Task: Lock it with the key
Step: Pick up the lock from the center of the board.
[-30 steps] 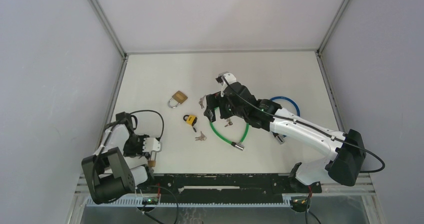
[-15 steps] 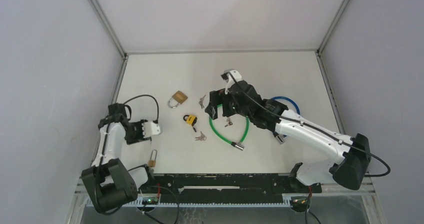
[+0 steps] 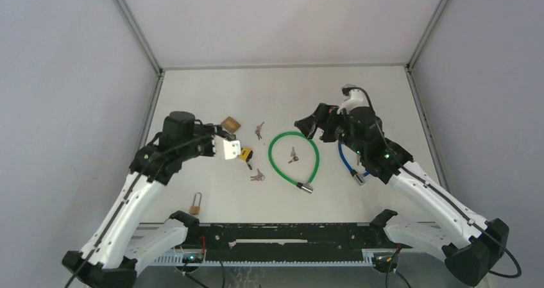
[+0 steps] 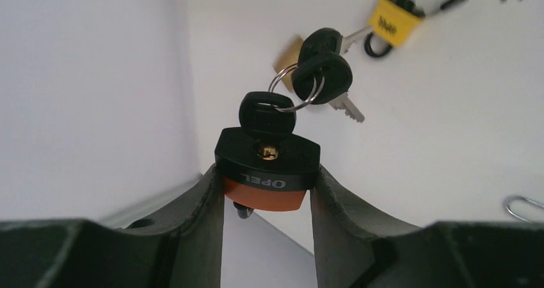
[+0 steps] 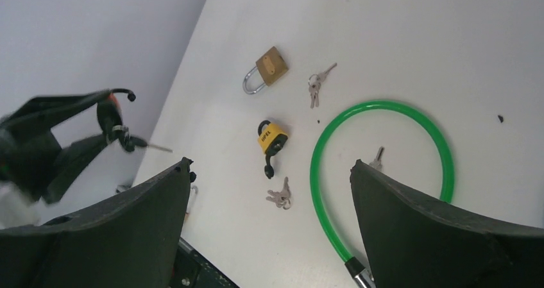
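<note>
Gripping a black-and-orange padlock (image 4: 267,184), the left claw (image 4: 266,176) shows its black-headed key (image 4: 266,113) seated. Turning it likely remains; the right claw (image 5: 271,166) gapes wide, empty.

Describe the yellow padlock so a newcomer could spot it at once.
On the white table, find the green cable loop. Just left of it lies a small padlock. Its body is yellow with a black shackle, unlike the brass padlock beyond.

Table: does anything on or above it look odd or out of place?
Nothing looks damaged or spilled. The one oddity: the left gripper holds a padlock off the table, a key in its keyhole and spare keys dangling beside it.
</note>
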`<control>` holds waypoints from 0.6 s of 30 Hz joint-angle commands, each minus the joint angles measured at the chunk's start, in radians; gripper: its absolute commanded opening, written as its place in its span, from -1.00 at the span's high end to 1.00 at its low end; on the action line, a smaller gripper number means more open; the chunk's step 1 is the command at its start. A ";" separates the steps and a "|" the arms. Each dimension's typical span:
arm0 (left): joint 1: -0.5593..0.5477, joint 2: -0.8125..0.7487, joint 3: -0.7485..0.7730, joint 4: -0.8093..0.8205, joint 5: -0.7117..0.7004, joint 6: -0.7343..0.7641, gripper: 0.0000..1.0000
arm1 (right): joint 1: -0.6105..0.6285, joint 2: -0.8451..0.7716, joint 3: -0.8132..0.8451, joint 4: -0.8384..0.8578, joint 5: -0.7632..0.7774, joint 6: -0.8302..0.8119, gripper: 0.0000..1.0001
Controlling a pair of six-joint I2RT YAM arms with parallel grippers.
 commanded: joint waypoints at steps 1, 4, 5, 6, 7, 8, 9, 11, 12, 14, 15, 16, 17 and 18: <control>-0.280 -0.133 0.040 0.136 -0.183 -0.028 1.00 | -0.065 -0.092 -0.055 0.137 -0.117 0.109 -0.94; -0.455 -0.185 -0.063 0.378 -0.267 0.066 1.00 | -0.018 -0.103 -0.079 0.209 -0.116 0.173 -0.89; -0.494 -0.195 -0.099 0.462 -0.279 0.102 1.00 | 0.006 -0.097 -0.079 0.229 -0.113 0.181 -0.87; -0.519 -0.201 -0.139 0.535 -0.281 0.139 1.00 | 0.030 -0.088 -0.079 0.255 -0.114 0.181 -0.86; -0.544 -0.206 -0.175 0.616 -0.281 0.192 1.00 | 0.056 -0.077 -0.079 0.302 -0.119 0.174 -0.85; -0.559 -0.209 -0.210 0.681 -0.274 0.232 1.00 | 0.082 -0.063 -0.079 0.345 -0.125 0.167 -0.83; -0.570 -0.208 -0.234 0.726 -0.264 0.261 1.00 | 0.109 -0.045 -0.079 0.388 -0.135 0.149 -0.81; -0.590 -0.198 -0.256 0.786 -0.265 0.281 1.00 | 0.145 -0.008 -0.076 0.455 -0.152 0.121 -0.76; -0.598 -0.189 -0.255 0.800 -0.269 0.274 1.00 | 0.163 0.007 -0.076 0.481 -0.148 0.109 -0.72; -0.615 -0.181 -0.255 0.827 -0.288 0.254 1.00 | 0.198 0.042 -0.076 0.547 -0.146 0.069 -0.68; -0.624 -0.183 -0.259 0.842 -0.298 0.251 1.00 | 0.214 0.056 -0.075 0.577 -0.144 0.053 -0.67; -0.636 -0.185 -0.266 0.849 -0.311 0.251 1.00 | 0.229 0.069 -0.067 0.596 -0.138 0.039 -0.66; -0.645 -0.188 -0.273 0.879 -0.322 0.254 1.00 | 0.239 0.084 -0.055 0.602 -0.126 0.025 -0.65; -0.654 -0.191 -0.281 0.892 -0.333 0.258 1.00 | 0.249 0.099 -0.043 0.596 -0.108 0.011 -0.62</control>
